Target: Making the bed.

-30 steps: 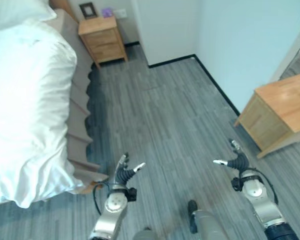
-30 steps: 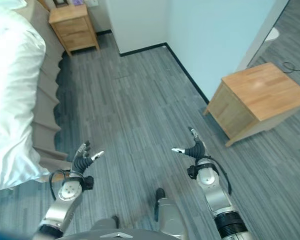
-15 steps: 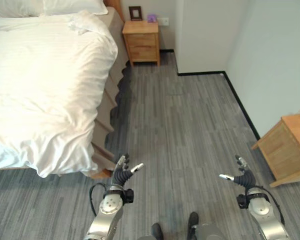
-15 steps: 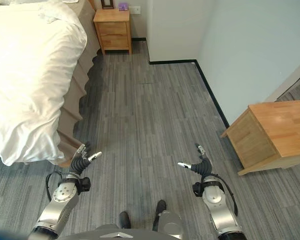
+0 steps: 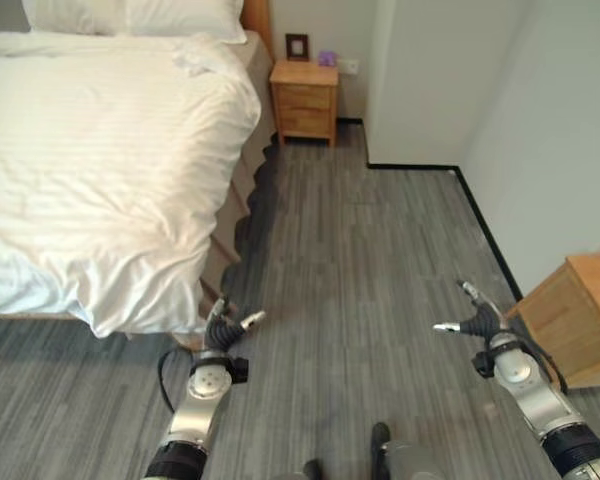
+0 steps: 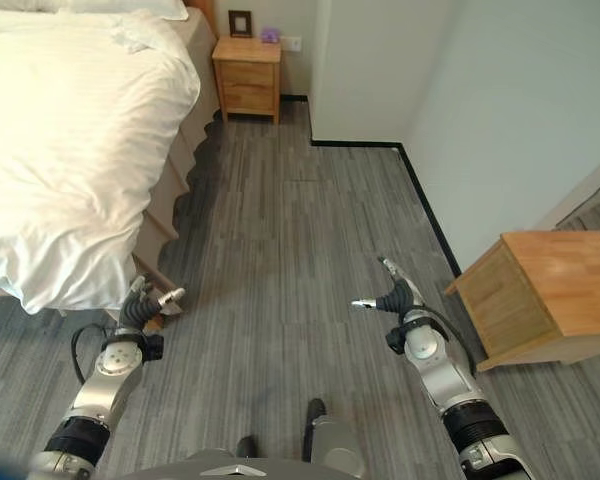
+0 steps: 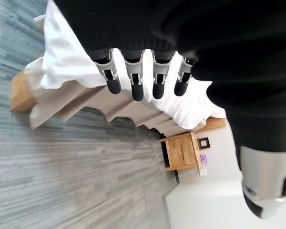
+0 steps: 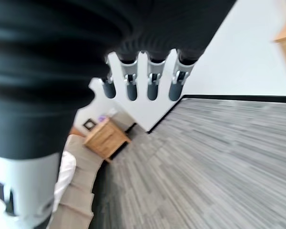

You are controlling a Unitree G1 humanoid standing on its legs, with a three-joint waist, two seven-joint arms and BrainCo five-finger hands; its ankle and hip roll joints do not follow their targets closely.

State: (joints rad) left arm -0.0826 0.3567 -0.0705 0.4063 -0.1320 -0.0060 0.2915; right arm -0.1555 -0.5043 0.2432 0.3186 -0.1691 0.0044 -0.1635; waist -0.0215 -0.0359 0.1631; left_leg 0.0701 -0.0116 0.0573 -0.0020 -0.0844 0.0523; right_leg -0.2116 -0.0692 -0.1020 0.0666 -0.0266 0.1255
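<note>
I see the bed [image 5: 40,300] with its white cover [image 5: 100,170] just past my left hand [image 5: 223,328], up and to its left. That hand hangs near the cover's corner, not touching it, with its fingers [image 7: 134,86] apart and holding nothing. My right hand [image 5: 477,322] hangs over the grey floor [image 5: 360,260], fingers spread, empty. A wooden box [image 5: 570,320] stands just beside it. A small wooden table [image 5: 306,95] stands far ahead.

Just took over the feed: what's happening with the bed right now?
Nothing is being handled. The robot stands on the floor beside the bed, near the corner where the white duvet hangs over the side. The left hand is open, close to that corner but holding nothing. The right hand is open above the floor, away from the bed. Pillows lie at the head.
</note>
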